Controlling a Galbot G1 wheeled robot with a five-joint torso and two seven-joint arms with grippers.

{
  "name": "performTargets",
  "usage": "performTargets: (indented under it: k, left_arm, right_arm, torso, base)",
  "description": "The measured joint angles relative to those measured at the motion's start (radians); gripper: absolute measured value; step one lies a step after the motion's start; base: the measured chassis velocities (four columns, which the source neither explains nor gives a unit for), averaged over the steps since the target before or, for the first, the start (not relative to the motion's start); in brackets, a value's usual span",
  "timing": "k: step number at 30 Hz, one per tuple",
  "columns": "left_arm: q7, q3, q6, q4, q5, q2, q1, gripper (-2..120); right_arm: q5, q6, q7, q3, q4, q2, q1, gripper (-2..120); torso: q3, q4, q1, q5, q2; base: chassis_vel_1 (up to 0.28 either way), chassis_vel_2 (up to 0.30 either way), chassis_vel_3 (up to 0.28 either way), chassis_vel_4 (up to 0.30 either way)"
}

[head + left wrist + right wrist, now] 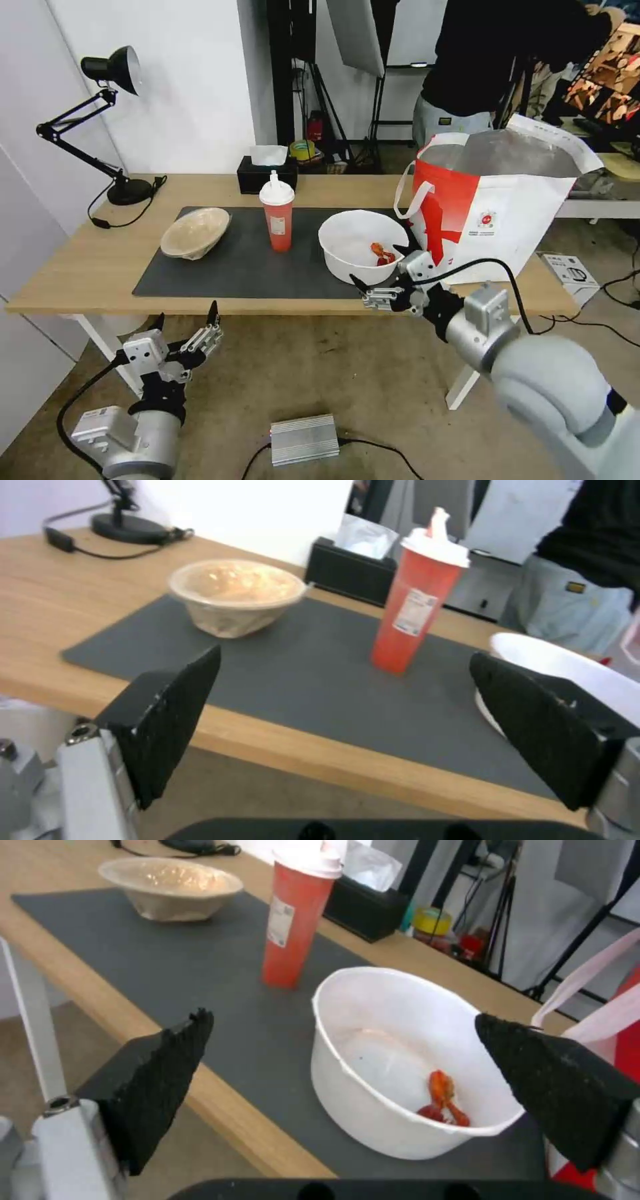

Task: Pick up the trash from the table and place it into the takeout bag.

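- Hovering at the near edge of the table (87, 267), the right gripper (381, 270) sits just in front of the white bowl (353, 243), with its jaws spread wide and nothing between them.
- From the right wrist view, the white bowl (400, 1065) lies between the two black fingertips (160, 1080), farther off than they are, with red food scraps (441, 1100) at its bottom.
- The left gripper (190, 319) hovers higher than the table top, in front of the table's near edge on the left side, jaws apart and empty.
- On the dark grey mat (233, 267) stand three pieces of trash: the beige bowl (195, 232) to the left, upright on its base, the red cup (277, 213) upright in the middle with its white domed lid, and the white bowl to the right.
- The takeout bag (493, 207) stands upright at the right end of the table, just right of the white bowl, its mouth open and its silvery lining visible.
- A black tissue box (267, 172) sits at the far edge behind the red cup, and a black desk lamp (107, 120) stands at the far left corner.
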State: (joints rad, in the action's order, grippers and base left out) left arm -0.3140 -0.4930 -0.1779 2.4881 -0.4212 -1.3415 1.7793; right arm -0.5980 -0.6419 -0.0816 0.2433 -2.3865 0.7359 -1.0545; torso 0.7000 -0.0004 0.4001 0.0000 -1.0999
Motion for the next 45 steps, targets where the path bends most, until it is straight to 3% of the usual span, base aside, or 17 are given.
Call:
performTargets:
  k: [8, 20, 35, 45]
  left_arm:
    - [0.004, 0.000, 0.000, 0.000, -0.005, -0.004, 0.000, 100]
    - [0.008, -0.013, 0.000, 0.006, -0.002, -0.021, 0.012, 100]
    - [0.008, -0.014, 0.002, 0.000, -0.002, -0.023, 0.003, 100]
    - [0.008, -0.002, 0.002, -0.013, -0.001, -0.019, -0.010, 100]
  right_arm:
    - [-0.047, 0.001, 0.009, -0.088, 0.050, -0.036, 0.162, 100]
    - [-0.184, -0.080, 0.077, -0.357, 0.233, 0.005, 0.561, 100]
    - [-0.089, -0.083, 0.227, -0.517, 0.386, 0.030, 0.707, 100]
    - [-0.028, -0.083, 0.348, -0.544, 0.464, 0.026, 0.743, 100]
  torso:
    - [0.000, 0.0005, 0.000, -0.0001, 0.000]
    - [0.000, 0.0005, 0.000, -0.0002, 0.000]
    - [0.000, 0.0004, 0.000, 0.0000, 0.000]
    - [0.000, 0.0004, 0.000, 0.0000, 0.000]
  base:
    - [0.000, 0.000, 0.000, 0.000]
    - [0.000, 0.000, 0.000, 0.000]
    - [0.000, 0.000, 0.000, 0.000]
    - [0.000, 0.000, 0.000, 0.000]
